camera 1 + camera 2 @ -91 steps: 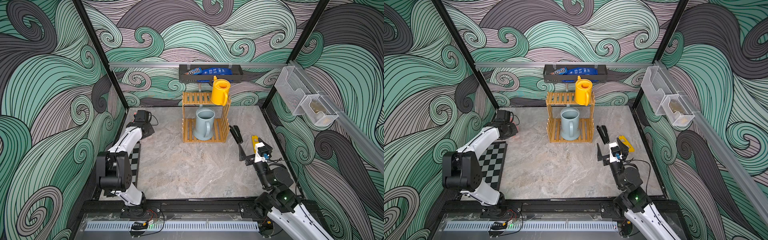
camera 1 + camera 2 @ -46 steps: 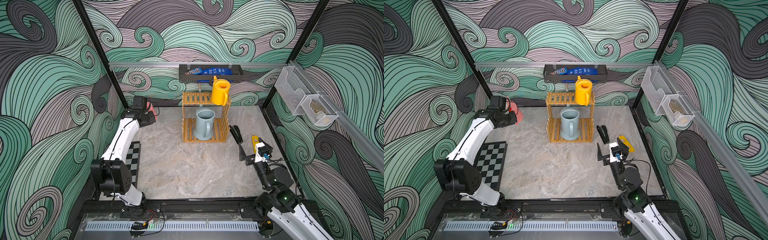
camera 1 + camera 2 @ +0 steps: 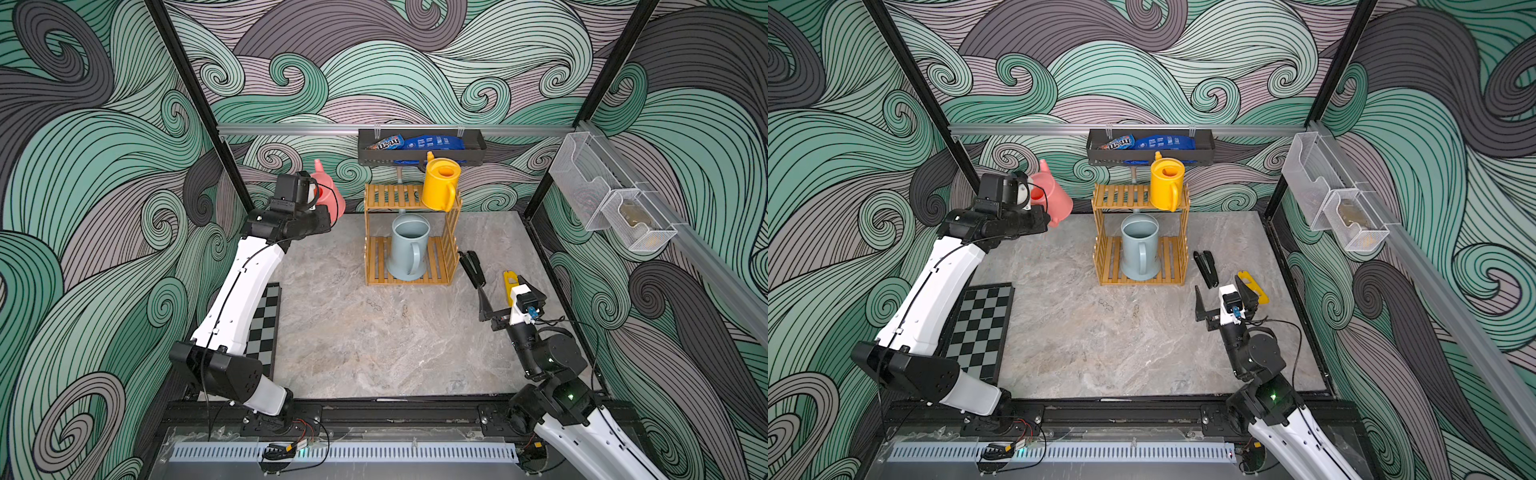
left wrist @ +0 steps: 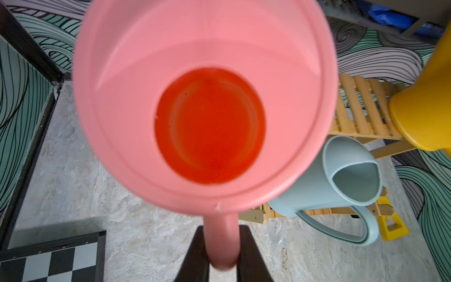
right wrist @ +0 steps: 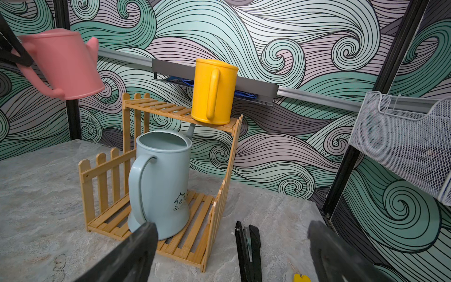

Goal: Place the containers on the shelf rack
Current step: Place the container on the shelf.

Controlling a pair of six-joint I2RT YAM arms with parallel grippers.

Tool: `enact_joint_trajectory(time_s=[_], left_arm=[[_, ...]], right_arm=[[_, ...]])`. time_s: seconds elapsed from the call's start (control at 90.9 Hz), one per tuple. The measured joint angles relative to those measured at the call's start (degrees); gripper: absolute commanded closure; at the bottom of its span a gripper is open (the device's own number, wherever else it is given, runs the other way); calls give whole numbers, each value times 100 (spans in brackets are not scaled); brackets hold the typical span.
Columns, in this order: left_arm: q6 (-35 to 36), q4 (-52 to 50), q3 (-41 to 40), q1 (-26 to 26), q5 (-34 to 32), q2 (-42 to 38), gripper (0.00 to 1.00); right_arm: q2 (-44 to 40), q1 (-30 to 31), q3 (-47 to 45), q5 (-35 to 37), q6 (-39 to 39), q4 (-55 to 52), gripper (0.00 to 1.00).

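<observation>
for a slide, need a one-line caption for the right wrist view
Pink watering can held aloft beside the wooden rack, yellow can on its top tier, blue can on the bottom.

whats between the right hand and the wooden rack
A black stapler lies flat between the right hand and the shelf rack, clear in both top views.

Free rack-top slats beside yellow can
</observation>
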Motion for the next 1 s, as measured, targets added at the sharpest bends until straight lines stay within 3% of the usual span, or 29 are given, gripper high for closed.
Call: enact_joint_trajectory(time_s=[0.594, 1.002], left_arm=[[-341, 136, 1147, -916, 103, 702, 100], [-345, 195, 1659, -1602, -586, 1228, 100]], right_arm=[[76, -44, -63, 9, 2, 26, 1], [74, -76, -94, 7, 4, 66, 1]])
